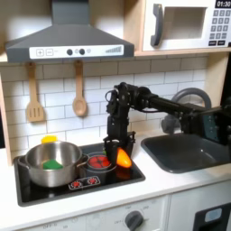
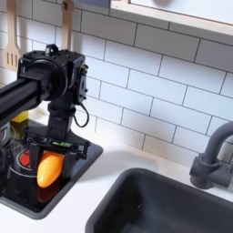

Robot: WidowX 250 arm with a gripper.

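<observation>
In the first exterior view, the gripper (image 1: 118, 150) hangs in the lower middle of the frame, above the right part of the black toy stove (image 1: 126, 171). Its jaws are partly open, and an orange carrot-like toy (image 1: 122, 159) stands upright between them; the fingers seem to press it from both sides. In the second exterior view, the gripper (image 2: 53, 157) is at the lower left of the frame, and the orange carrot-like toy (image 2: 49, 169) hangs there with its narrow end pointing down, just above the stove (image 2: 64, 187) surface. I cannot tell if the tip touches the stove.

At the lower left of the first exterior view a silver pot (image 1: 52, 165) sits on the stove, with a green object (image 1: 53, 164) inside it and a yellow object (image 1: 49, 139) just behind its rim. A red burner (image 1: 97, 162) lies between the pot and the carrot. A dark sink (image 1: 191, 152) is at the right, with a grey faucet (image 1: 185, 101) behind it. Two wooden utensils (image 1: 79, 90) hang on the white tiled wall in the upper left.
</observation>
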